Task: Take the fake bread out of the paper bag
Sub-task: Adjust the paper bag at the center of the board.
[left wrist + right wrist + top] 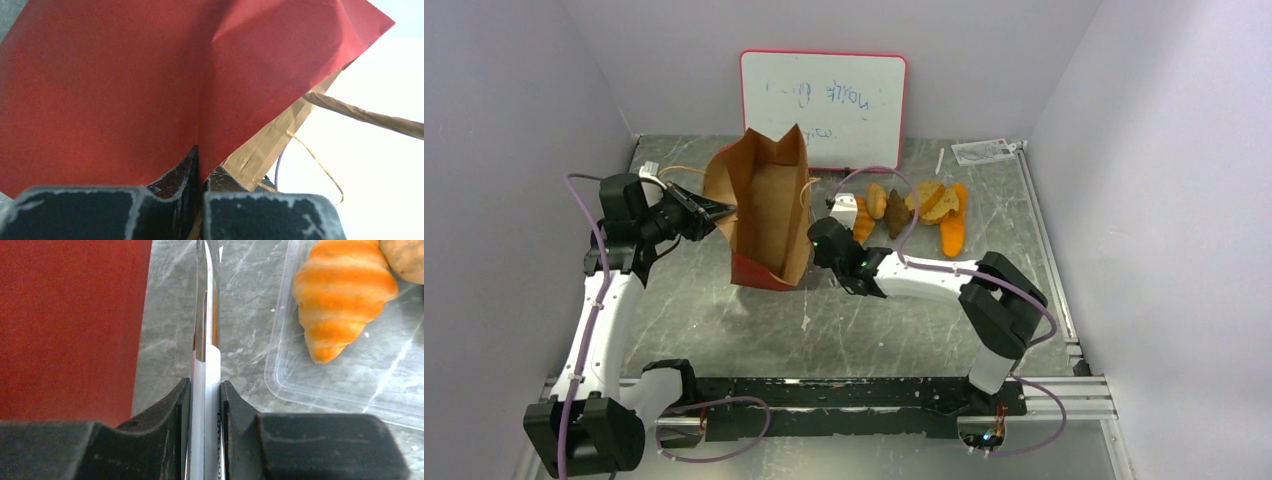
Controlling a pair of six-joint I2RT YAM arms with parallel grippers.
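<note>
Several pieces of bread (932, 200) lie out on the worktop (754, 335), in a row just right of the bag (769, 205). The croissant (342, 292) sits in a clear tray (350, 390). Left fingers (175, 176) are shut tight on a fold of the bag's red paper, gripping its left side. Right fingers (167, 407) are clamped on a thin white-and-metal tool (206, 320), between bag and tray, just beside the red wall. From above I can't tell whether a piece is left inside the bag. Looks like the closing stage of the job. Next call is to put the tool down. If anything's in the bag, the right hand has to go in through the mouth while the left steadies the paper.
</note>
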